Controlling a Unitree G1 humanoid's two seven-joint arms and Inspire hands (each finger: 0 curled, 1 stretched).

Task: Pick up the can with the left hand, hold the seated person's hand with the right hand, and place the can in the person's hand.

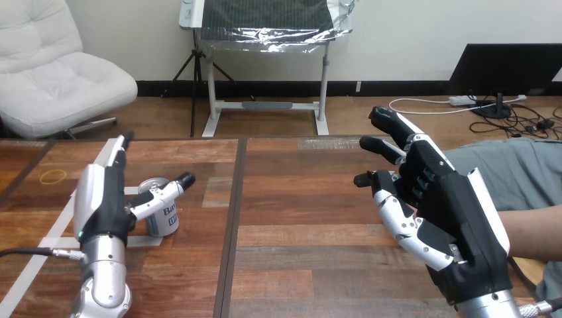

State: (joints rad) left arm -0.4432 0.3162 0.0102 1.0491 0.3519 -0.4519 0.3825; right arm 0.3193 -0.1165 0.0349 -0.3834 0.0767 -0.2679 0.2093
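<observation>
You are at the first step, the pickup. Your left hand [103,199] stands on edge at the near left of the desk [298,218], just to the left of the can [166,222]. Its fingers are straight and point away from you, and its thumb reaches to the right across the can's upper part, so the hand is spread and has not closed on anything. The can stands upright on the wood, a short metal cylinder with a silver rim and a white-and-blue label. It looks smooth and rigid, so it will probably slip unless the grasp wraps well round it. The next move calls for curling the fingers round the far side of the can to meet the thumb before you lift. Your right hand [450,212] hangs over the near right of the desk with its dark palm showing and its fingers spread apart, clasping nothing. The person's forearm [533,232] comes in from the right edge behind it. You cannot tell whether the two touch.
</observation>
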